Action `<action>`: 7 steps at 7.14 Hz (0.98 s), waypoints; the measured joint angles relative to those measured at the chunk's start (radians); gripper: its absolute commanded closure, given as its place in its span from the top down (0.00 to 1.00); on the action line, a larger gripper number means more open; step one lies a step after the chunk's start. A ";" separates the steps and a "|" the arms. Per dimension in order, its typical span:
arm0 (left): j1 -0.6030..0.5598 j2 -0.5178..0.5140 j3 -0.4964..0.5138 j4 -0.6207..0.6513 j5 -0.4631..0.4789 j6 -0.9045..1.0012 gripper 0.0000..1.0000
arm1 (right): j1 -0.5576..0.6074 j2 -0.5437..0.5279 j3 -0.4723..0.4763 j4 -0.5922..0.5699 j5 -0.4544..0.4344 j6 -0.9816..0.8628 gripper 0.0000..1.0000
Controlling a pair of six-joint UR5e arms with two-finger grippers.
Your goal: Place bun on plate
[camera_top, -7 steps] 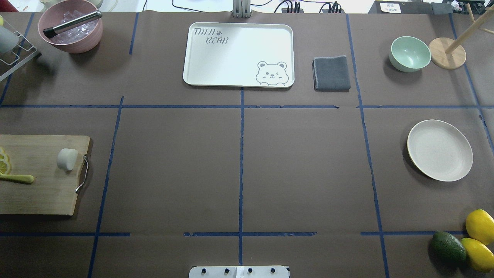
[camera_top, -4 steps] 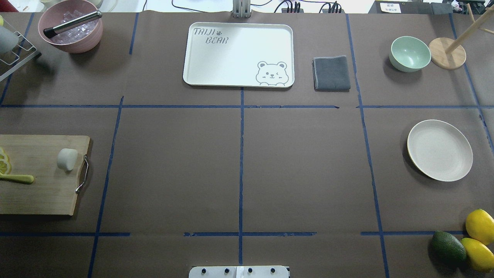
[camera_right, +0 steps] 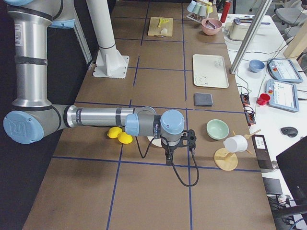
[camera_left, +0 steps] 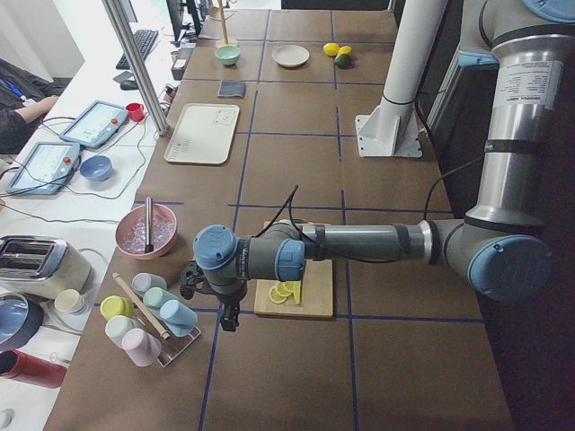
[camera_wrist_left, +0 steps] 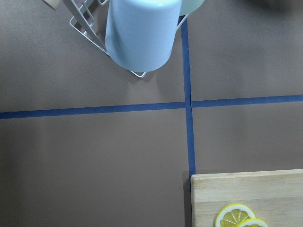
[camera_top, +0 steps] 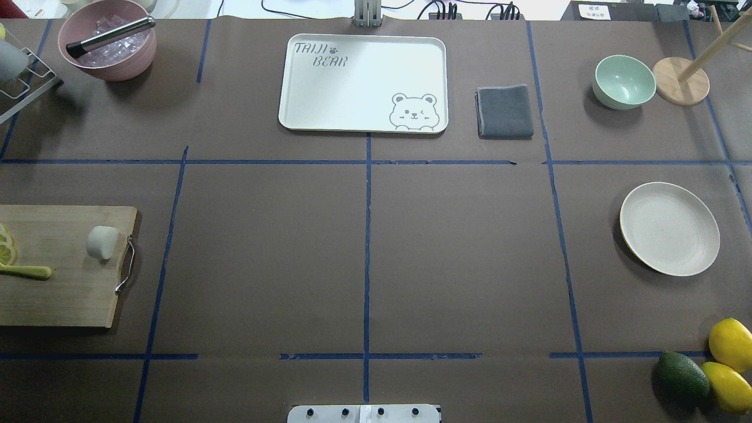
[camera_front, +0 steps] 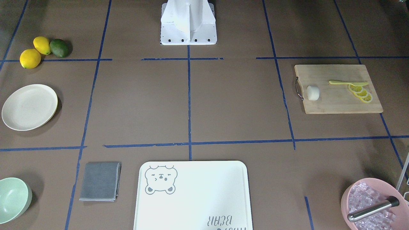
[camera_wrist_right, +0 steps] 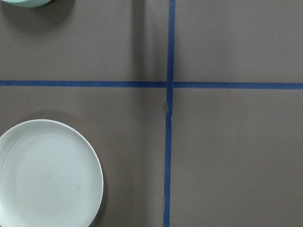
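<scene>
Status: task not yet begun; the step in hand is the approach to the pick. The bun (camera_top: 103, 242) lies on the cutting board (camera_top: 64, 294), close to the board's metal-handle edge and apart from the lemon slices (camera_front: 360, 93) at the board's other end. The plate (camera_top: 670, 228) sits bare, well apart from the board, at the opposite end of the table. The left gripper (camera_left: 228, 318) hangs above the table just off the board's lemon-slice corner. It appears only in the side view, and its jaws stand wide open. The right gripper (camera_right: 169, 154) is far from the board, and its jaws are likewise wide open. Judgement: the left arm is better placed. It must travel across the board to the bun, descend with jaws spread, and close gently on the soft roll before any carry.
</scene>
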 measured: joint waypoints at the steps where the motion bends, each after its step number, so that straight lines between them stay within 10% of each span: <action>1: 0.000 0.000 0.000 -0.001 0.000 0.000 1.00 | -0.001 0.012 -0.003 -0.001 0.005 0.006 1.00; 4: 0.000 0.006 -0.005 -0.004 -0.001 0.000 1.00 | -0.044 0.019 -0.034 0.042 0.005 0.048 1.00; 7: 0.000 0.008 -0.006 -0.005 -0.001 -0.001 1.00 | -0.195 -0.033 -0.109 0.447 -0.049 0.403 1.00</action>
